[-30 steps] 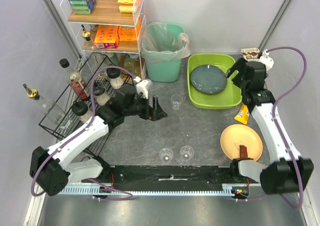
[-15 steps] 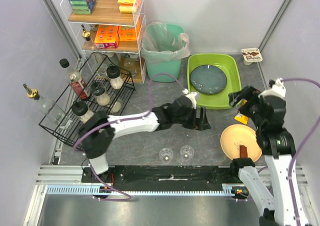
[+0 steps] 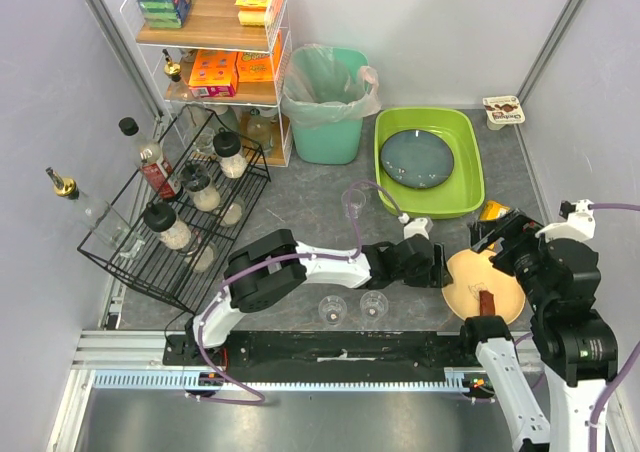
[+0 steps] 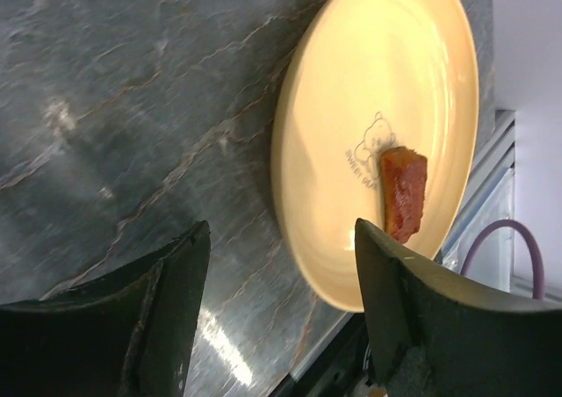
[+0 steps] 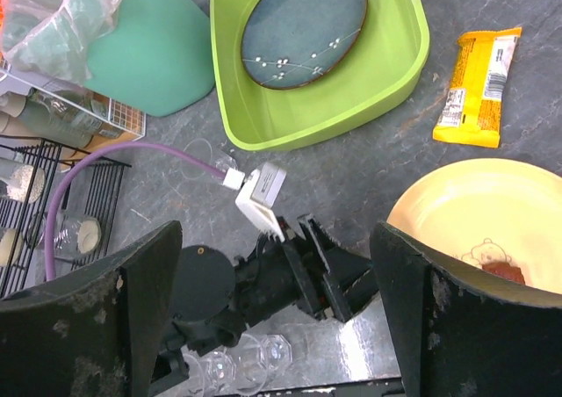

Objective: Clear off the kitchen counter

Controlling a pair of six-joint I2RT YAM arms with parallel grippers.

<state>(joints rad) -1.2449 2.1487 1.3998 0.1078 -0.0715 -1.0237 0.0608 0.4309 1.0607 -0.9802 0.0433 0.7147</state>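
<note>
**Taking the yellow plate by its rim without spilling it**

The dark-grey, stone-patterned kitchen counter (image 3: 310, 202) spans the whole scene. A black wire rack (image 3: 150, 262) sits at its left, and two small clear plastic cups (image 3: 332, 309) stand near its near edge.

Just right of the cups, the left gripper (image 3: 437, 269) reaches far across with its jaws spread and nothing between them. The counter lies directly beneath it. From its wrist camera the bare stone fills the left, and the pale-yellow round plate (image 4: 369, 90) lies just ahead to the right.

A reddish-brown chunk of food (image 4: 404, 191) rests on the plate's near side. The step looks like a rim grasp: straddle the closest edge, pinch it firmly, then lift level so the chunk stays put.

Farther right, the right gripper (image 5: 272, 239) hangs above the plate, well off the counter, its jaws also wide apart and empty. Keeping it clear of the left arm below would avoid a collision.
</note>
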